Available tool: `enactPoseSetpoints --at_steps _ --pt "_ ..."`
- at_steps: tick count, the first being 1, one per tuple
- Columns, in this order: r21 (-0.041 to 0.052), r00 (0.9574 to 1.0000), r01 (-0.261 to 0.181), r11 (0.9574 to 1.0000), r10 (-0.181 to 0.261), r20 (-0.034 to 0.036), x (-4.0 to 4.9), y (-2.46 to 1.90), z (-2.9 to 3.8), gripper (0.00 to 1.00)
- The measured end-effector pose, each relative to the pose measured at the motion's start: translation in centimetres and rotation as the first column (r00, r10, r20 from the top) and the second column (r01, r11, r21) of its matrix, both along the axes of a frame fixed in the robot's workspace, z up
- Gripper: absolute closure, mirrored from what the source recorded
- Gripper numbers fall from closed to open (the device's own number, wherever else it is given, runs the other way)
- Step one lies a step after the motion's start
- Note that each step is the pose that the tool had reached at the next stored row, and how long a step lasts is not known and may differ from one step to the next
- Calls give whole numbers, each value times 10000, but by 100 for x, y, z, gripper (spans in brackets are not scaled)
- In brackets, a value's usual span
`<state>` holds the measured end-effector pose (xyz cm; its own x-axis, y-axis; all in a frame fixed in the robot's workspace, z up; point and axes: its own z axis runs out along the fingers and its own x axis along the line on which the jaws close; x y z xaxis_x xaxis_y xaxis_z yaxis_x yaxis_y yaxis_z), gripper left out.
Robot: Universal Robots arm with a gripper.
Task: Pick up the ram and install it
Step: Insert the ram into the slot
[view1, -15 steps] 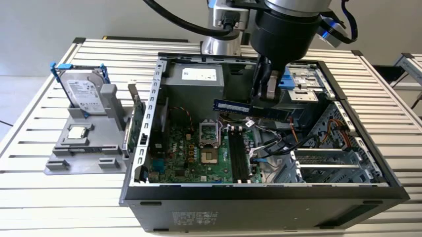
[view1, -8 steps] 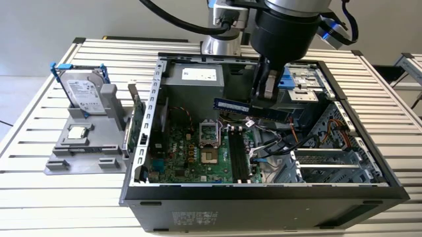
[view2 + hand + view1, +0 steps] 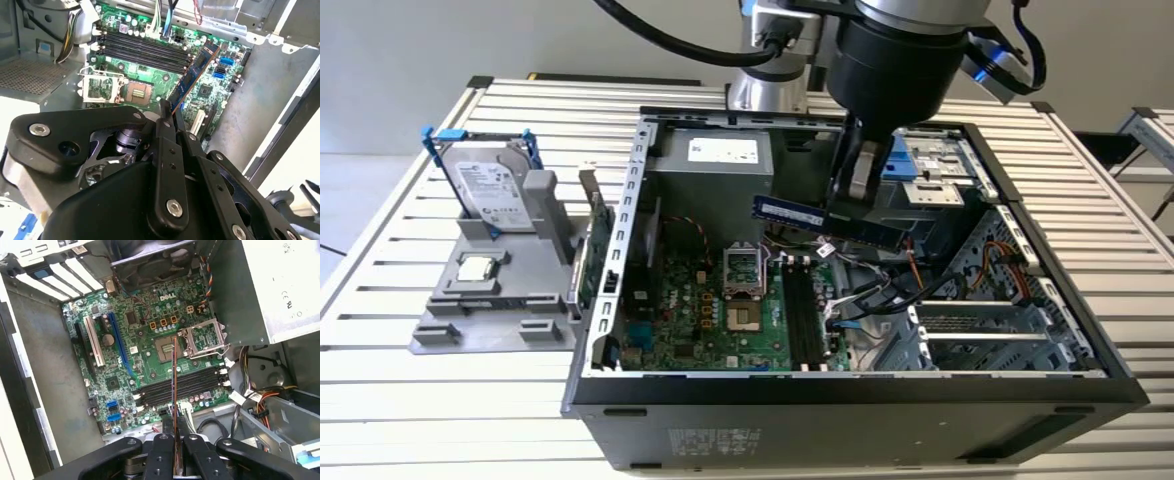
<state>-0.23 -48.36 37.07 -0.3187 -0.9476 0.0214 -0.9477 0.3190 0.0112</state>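
The ram (image 3: 821, 213), grasped by the pincer (image 3: 850, 205), hangs above the motherboard (image 3: 707, 315) inside the open computer case (image 3: 854, 390). Pick-up is done. The black memory slots (image 3: 803, 315) stand empty, so the ram is not yet installed.

A white counter (image 3: 440, 400) of long slats is stretching across the exterior view, its ridges running from side to side and catching soft, even light. Behind it a plain pale grey surface (image 3: 400, 50) is spreading out; whether it is wall or floor cannot be told. At the exterior view's right edge a second slatted counter (image 3: 1154, 130) is standing apart from the first.
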Motion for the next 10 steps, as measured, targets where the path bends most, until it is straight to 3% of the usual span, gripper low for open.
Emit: enactPoseSetpoints --at_steps 10 --pt "0 9988 481 9988 -481 -8 0 0 0 100"
